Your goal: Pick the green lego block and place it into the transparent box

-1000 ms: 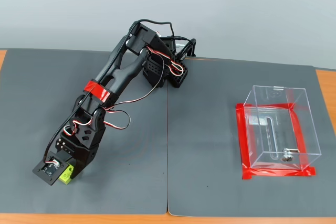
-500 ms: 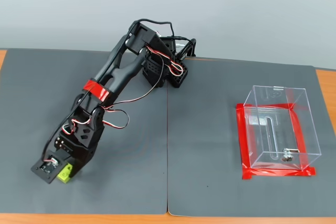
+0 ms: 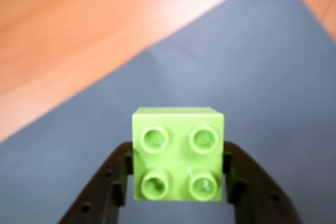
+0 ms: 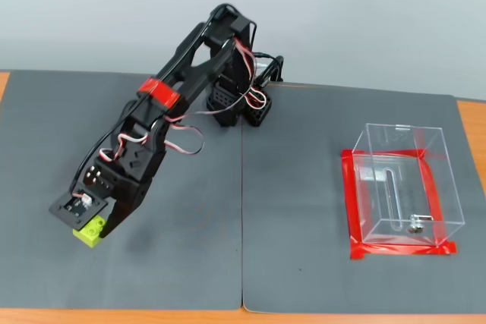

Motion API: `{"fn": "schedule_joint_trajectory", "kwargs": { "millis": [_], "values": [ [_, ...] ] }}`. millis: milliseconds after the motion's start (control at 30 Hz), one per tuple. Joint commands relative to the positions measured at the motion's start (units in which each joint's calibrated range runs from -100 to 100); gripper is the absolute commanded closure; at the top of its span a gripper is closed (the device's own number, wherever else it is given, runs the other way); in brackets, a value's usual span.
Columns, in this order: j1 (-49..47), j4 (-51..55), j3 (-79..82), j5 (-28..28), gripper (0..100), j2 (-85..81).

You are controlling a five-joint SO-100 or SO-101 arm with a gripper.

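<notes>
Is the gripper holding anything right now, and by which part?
Yes. The gripper holds the green lego block by its two opposite side faces, one finger on each, studs facing the wrist camera.

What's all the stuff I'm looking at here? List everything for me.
green lego block: one, lime green, four studs on top, held between the pincer's fingers; at the left of the fixed view.
transparent box: one, clear, empty apart from a small metal fitting at its base, on the right mat.
red tape: strips, red, framing the box's base on the mat.
grey mats: two, dark grey, side by side, covering most of the table.
table: one, orange-brown wood, showing around the mats.
wall: pale grey, behind the table.
robot arm: one, black with a red band and red-white wires, base at the back centre.
pincer: one, black, closed on the block.
</notes>
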Motion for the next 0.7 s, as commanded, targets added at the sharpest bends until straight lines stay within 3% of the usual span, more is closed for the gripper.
{"fn": "schedule_joint_trajectory", "kwargs": {
  "millis": [0,333,667],
  "values": [
    [-1.70,0.11,-0.45,0.01,98,-7.94],
    [-10.28,1.33,-1.08,0.01,98,-18.45],
    [-26.69,8.27,-1.26,0.01,98,-25.65]
  ]
}}
